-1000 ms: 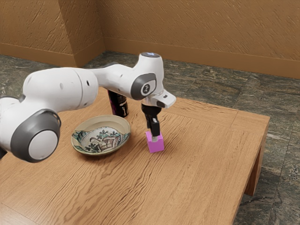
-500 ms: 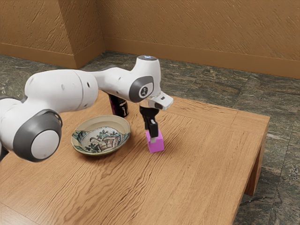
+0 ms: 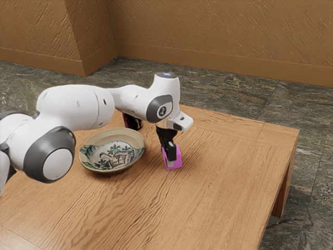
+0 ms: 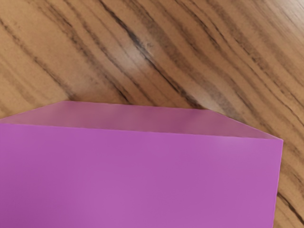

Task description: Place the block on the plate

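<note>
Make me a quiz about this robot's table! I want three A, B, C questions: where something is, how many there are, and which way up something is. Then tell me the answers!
1. Where is the pink-purple cube-shaped block?
A) On the floor
B) Against the wall
C) On the brown wooden table, beside the round cream patterned plate

2. How many blocks are there?
A) One
B) Two
C) Three

3. How does the plate sit?
A) Upside down
B) Open side up
C) On its edge

1 C: the block rests on bare wood.
2 A: a single block shows.
3 B: its patterned inside faces up.
</note>
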Controlling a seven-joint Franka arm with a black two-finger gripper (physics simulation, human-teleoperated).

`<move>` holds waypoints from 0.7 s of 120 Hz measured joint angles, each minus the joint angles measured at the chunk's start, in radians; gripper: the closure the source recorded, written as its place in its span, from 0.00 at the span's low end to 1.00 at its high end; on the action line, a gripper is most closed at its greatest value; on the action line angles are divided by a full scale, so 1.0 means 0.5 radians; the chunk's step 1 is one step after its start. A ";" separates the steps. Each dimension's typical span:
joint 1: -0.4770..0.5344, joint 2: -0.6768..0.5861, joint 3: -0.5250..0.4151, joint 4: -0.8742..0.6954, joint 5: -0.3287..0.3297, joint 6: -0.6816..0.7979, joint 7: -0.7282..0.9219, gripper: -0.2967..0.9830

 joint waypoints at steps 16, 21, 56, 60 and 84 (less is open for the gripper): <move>-0.002 0.018 0.000 0.009 0.004 0.009 -0.005 0.23; -0.003 0.017 0.000 0.008 0.004 0.009 -0.009 0.25; -0.005 0.011 0.000 0.007 0.008 0.000 -0.045 0.41; -0.005 0.011 0.000 0.007 0.009 -0.001 -0.048 0.42; -0.015 -0.061 -0.001 0.005 0.015 -0.013 -0.066 0.46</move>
